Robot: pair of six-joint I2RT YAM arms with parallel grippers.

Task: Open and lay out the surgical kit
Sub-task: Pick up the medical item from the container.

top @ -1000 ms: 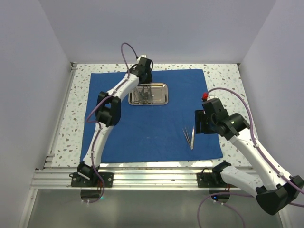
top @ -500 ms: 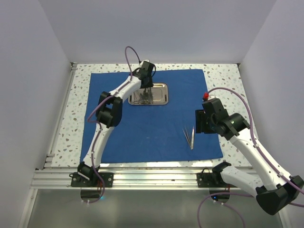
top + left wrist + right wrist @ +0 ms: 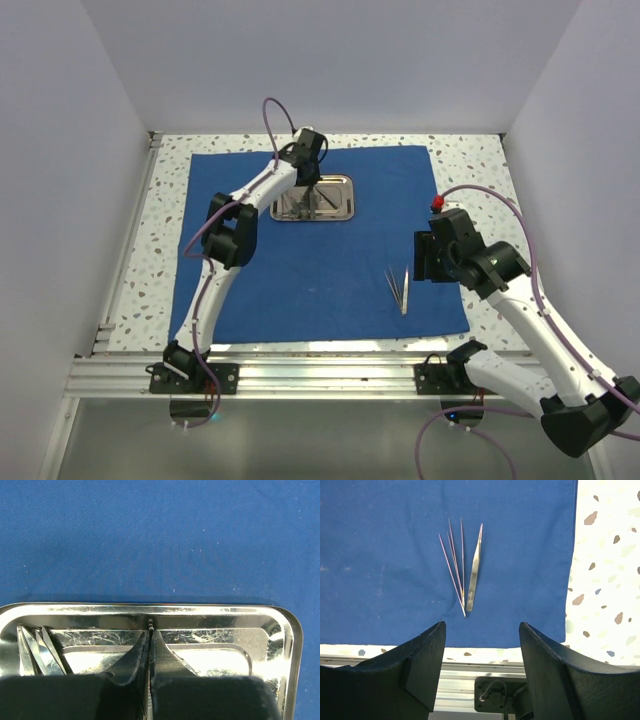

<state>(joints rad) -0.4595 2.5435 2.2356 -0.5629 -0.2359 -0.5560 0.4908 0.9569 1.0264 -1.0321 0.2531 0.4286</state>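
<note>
Left wrist, end effector [image 3: 150, 636] pinching instrument [image 3: 150, 623], tray rim [image 3: 210, 609]

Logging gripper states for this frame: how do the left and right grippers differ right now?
The left gripper is shut, pinching a thin instrument over the steel tray; the right gripper is open and empty. The left is at the far side of the blue cloth; the right hangs over its near edge, short of the tweezers. Both have black fingers.

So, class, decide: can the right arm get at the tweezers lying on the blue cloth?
Probably yes: the open right tool hangs just short of the tweezers, only bare cloth between.
</note>
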